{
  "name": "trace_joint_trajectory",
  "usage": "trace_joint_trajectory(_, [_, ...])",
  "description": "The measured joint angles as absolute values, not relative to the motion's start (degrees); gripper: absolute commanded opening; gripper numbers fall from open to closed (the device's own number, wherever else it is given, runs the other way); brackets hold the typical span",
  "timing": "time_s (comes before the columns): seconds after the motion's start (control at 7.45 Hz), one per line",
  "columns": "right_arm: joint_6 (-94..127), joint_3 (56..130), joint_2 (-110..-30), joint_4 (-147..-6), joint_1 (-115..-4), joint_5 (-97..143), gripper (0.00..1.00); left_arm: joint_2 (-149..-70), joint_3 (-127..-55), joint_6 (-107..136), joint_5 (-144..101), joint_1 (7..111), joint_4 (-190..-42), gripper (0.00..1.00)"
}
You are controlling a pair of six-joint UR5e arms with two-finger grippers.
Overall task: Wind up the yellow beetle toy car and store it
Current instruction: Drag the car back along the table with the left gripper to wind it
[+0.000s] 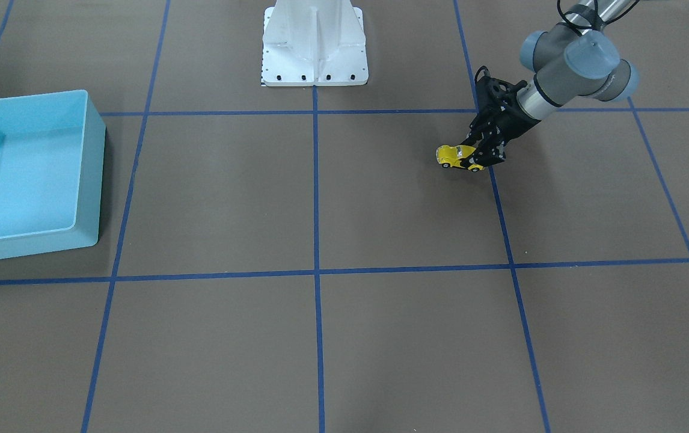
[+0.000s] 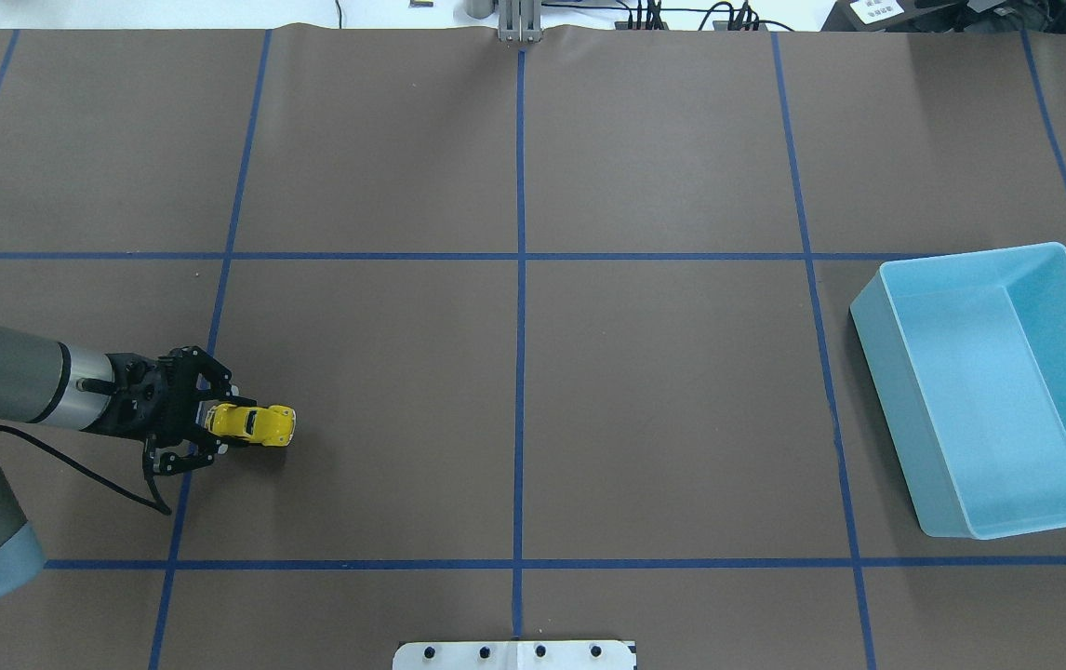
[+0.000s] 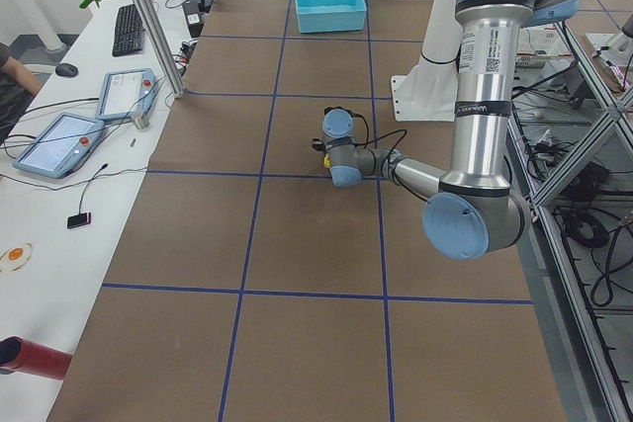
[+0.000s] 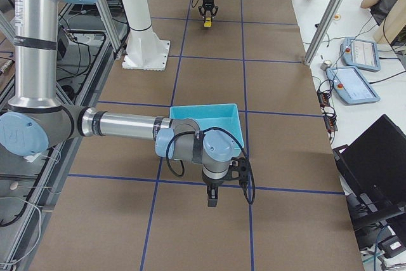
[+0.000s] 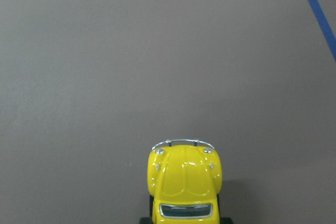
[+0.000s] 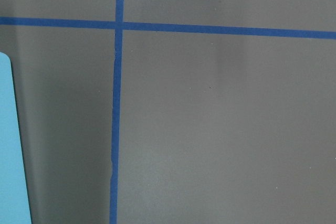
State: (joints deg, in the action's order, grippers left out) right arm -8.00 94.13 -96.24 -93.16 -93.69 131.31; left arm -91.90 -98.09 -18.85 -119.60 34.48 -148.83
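Where the car sits: yellow beetle toy car [image 2: 256,424] in lower left of overhead view, just right of a vertical blue tape line [image 2: 223,279]. In front-facing view it's right of ctr, upper half. It is low at the table [image 2: 663,400]; can't tell if wheels touch.
L claw: left gripper [image 2: 215,433] is closed narrow on the car's rear part, one finger each side. Car's nose sticks out toward frame ctr in overhead view.
L arm: left arm [image 2: 21,381] comes in from left edge of overhead view, wrist pointing steeply down, low over the table.
L wrist cam: hood, headlights & chrome bumper at bottom ctr, windscreen at bottom edge. Bare brown surface fills the rest, w/ a tape line in upper right corner.
Bin: light blue bin [image 2: 886,409] at right edge of overhead view, mid height, open side up, sitting slightly skewed to the grid. It is well apart from the car, w/ the frame's ctr line btwn them.
R claw: right gripper [image 4: 214,198] shows only in right-side view, lower ctr, pointing down over a tape line, just below the bin in frame. Cannot tell whether fingers are wide or narrow.
R wrist cam: tape crossing at upper left, sliver of bin wall at left edge, no fingers in view.
Base: white robot base [image 1: 314,48] at top ctr of front-facing view, on the ctr tape line.
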Motion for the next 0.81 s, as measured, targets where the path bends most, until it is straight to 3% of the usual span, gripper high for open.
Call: trace_joint_trajectory(0.81, [-8.00, 94.25, -96.10, -93.17, -93.69, 131.39, 0.99, -89.08, -97.65, -18.55, -119.33, 33.58, -151.11, 0.21])
